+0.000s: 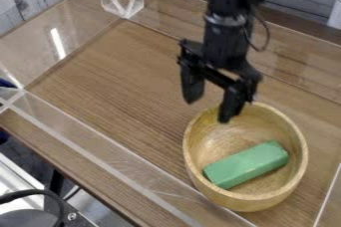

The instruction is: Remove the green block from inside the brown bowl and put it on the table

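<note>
Step in hand: approach, pre-grasp. Nothing lifted yet.

Hand (217, 95) points down, jaws spread wide, nothing between them. It hangs over the upper-left rim of the bowl (200, 131), with one fingertip low near the rim; cannot tell whether it touches the wood or just clears it.

Block (248, 164) lies flat inside the bowl, on the lower half of the floor, long axis running diagonally from lower left to upper right. Apart from the hand, untouched. The bowl sits on the tabletop (114, 77) toward the lower right corner, close to the front acrylic wall (94, 136).

Judgement on the next move:
- Shift the hand toward the bowl's centre and down-right in view, so it sits over the block's middle, not the rim.
- Jaw line looks roughly crosswise to the block already, but hard to confirm from this single view; a small wrist turn may be needed so the fingers straddle the short width.
- Descend inside the bowl and close on the narrow sides.
- Then lift clear of the rim and set down on open tabletop; plenty of bare wood to the left.

Risks: a finger catching the thick rim on descent and tipping or shoving the bowl; the flat block sliding on the curved floor as the jaws close.
</note>
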Robot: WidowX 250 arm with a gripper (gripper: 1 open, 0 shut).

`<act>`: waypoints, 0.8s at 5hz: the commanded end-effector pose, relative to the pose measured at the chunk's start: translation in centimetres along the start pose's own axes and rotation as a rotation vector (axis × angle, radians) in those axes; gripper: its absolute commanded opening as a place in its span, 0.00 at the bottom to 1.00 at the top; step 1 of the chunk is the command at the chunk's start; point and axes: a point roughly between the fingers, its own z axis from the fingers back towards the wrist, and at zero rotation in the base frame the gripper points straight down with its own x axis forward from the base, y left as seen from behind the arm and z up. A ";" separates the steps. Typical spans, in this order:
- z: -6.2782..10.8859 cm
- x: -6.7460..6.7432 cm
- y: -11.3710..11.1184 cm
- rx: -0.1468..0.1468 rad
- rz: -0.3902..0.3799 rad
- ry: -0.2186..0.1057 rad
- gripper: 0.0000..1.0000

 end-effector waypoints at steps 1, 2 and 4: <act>1.5 0.3 -2.0 0.014 -0.092 -0.054 1.00; 1.5 0.3 -3.7 0.017 -0.148 -0.039 1.00; 0.2 1.3 -4.8 0.020 -0.181 -0.017 1.00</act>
